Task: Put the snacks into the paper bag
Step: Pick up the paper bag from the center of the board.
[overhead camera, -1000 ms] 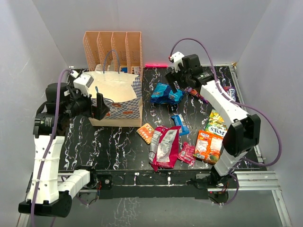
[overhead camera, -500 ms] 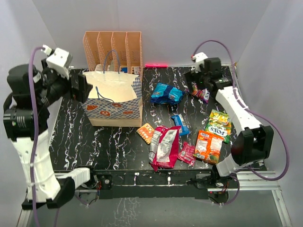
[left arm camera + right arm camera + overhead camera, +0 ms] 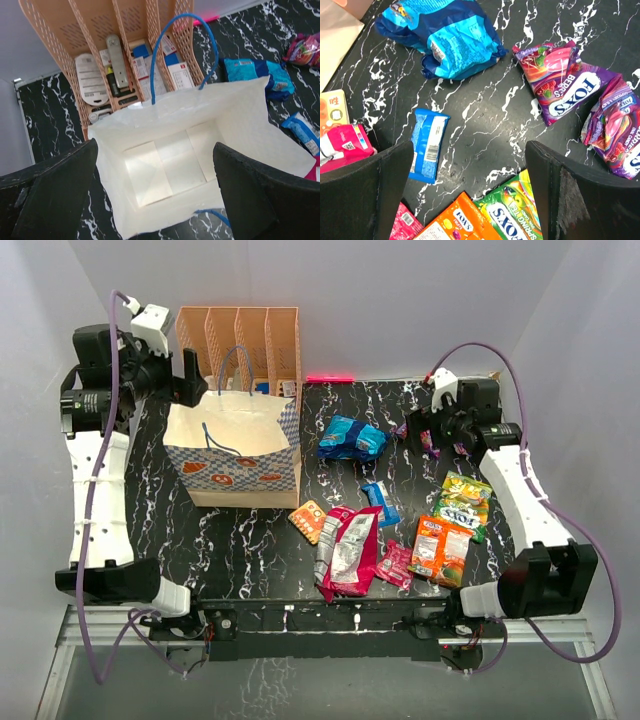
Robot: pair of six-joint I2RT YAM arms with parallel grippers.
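At the upper left of the overhead view, the left gripper (image 3: 155,147) is hovering, jaws spread wide and empty, above the paper bag (image 3: 240,472). The bag is standing open-mouthed before the file rack (image 3: 240,345), ready for loading. Across the table (image 3: 240,540), centre to right, the snacks (image 3: 350,550) are lying scattered, none bagged. At the upper right, the right gripper (image 3: 470,145), jaws equally wide and empty, is hanging beside the purple packets (image 3: 560,90), probably lining up a pick.

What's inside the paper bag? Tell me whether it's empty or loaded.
Empty. The left wrist view looks down into the open paper bag: only its bare white bottom shows; the snacks lie outside it.
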